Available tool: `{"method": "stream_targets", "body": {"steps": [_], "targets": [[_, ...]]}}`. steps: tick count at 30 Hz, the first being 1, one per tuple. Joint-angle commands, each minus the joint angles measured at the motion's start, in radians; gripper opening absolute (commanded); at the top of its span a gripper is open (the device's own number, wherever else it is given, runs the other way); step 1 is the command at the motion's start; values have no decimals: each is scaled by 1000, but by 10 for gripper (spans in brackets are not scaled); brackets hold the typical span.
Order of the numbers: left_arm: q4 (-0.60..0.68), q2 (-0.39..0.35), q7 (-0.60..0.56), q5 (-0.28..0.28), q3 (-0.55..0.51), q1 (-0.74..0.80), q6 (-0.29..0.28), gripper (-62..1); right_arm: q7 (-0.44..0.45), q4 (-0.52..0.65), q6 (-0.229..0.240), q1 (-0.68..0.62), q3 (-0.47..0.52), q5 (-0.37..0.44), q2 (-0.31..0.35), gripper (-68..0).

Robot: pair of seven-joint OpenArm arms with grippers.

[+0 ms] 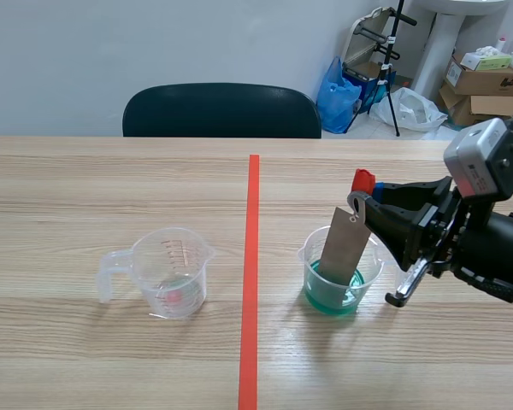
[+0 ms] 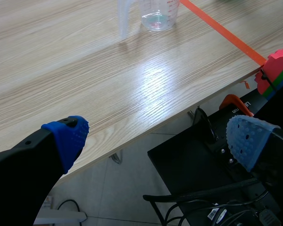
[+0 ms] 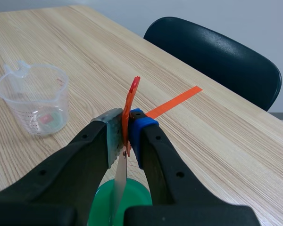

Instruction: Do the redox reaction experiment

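A clear beaker [image 1: 341, 272] holding green-blue liquid [image 1: 333, 289] stands right of the orange tape line. A grey metal strip [image 1: 345, 246] with a red tag [image 1: 362, 180] at its top dips into that liquid, tilted. My right gripper [image 1: 365, 205] is shut on the strip's upper end; in the right wrist view the strip [image 3: 120, 181] hangs between the fingers over the green liquid [image 3: 134, 202]. A clear measuring cup [image 1: 168, 272] stands left of the line. My left gripper [image 2: 155, 134] is open beyond the table's near edge, far from the cup [image 2: 158, 13].
A dark chair [image 1: 221, 110] stands behind the table's far edge. Boxes and bags [image 1: 483, 77] sit on the floor at the back right. Under the left gripper lie a black stand [image 2: 203, 165] and an orange clamp [image 2: 236, 103] below the table edge.
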Motion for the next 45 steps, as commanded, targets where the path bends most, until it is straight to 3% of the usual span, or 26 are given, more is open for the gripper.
{"method": "stream_targets", "body": {"steps": [1,32,45], "targets": [[9,-3,-11,-3,1,1,1,14,5,11,1,9,-1,3,13,-669],[9,-3,-11,-3,1,1,1,14,23,25,5,4,2,4,26,-669],[9,-3,-11,-3,1,1,1,14,5,173,13,-85,113,47,67,-669]]}}
